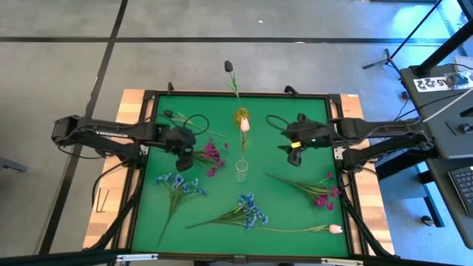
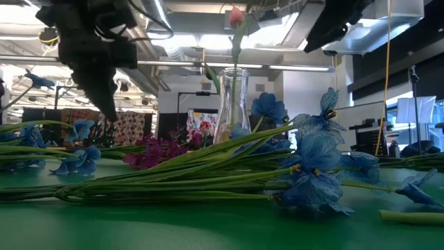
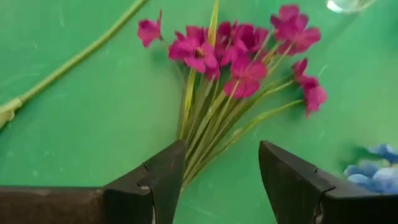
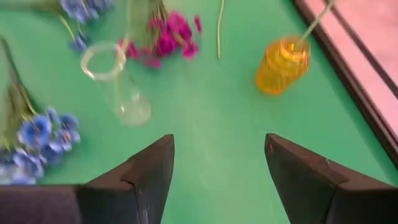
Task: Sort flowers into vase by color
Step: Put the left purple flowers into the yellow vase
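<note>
The left gripper hangs with jaws spread wide, astride the stems of a magenta flower spray lying flat on the green mat, blossoms pointing toward the clear vase. The right gripper hovers empty, jaws apart, near the yellow vase.

The high view looks straight down from well above, taking in the whole green table and the grey floor around it, with one arm entering from the frame's left and one from its right. The low view sits at table-top height, very close to blue flowers filling its lower half, facing level across to the clear vase at centre and the room behind. The left wrist view looks down from close above magenta flowers, which also lie left of centre in the high view. The right wrist view looks from higher, sharing the clear vase and the yellow vase with the high view.
</note>
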Controlling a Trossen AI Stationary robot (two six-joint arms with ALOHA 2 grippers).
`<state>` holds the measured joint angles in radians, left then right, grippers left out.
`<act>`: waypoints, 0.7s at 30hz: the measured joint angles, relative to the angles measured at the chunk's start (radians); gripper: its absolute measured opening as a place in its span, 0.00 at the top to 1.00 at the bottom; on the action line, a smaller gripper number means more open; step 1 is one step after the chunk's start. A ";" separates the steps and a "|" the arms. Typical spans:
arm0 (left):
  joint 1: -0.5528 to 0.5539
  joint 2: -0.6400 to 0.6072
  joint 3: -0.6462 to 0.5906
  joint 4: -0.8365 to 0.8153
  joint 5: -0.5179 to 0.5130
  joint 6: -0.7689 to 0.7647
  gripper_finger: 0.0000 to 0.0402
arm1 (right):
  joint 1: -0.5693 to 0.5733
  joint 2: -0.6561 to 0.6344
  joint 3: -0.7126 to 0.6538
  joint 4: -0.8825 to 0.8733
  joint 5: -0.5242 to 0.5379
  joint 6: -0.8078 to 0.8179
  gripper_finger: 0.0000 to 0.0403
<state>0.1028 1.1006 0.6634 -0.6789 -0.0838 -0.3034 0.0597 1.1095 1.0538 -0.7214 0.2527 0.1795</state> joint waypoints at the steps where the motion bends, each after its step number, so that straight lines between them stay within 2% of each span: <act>1: 0.000 0.012 0.003 -0.006 -0.001 0.006 0.51 | 0.000 -0.021 -0.021 0.036 -0.002 -0.002 0.38; 11: 0.061 0.175 0.005 -0.029 -0.003 0.092 0.51 | -0.001 -0.117 -0.220 0.282 -0.041 -0.030 0.38; 21: 0.118 0.303 0.004 -0.030 -0.011 0.158 0.51 | -0.001 -0.119 -0.244 0.347 -0.063 -0.057 0.38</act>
<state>0.2205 1.4037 0.6678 -0.7091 -0.0944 -0.1454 0.0586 0.9901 0.8097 -0.3747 0.1898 0.1226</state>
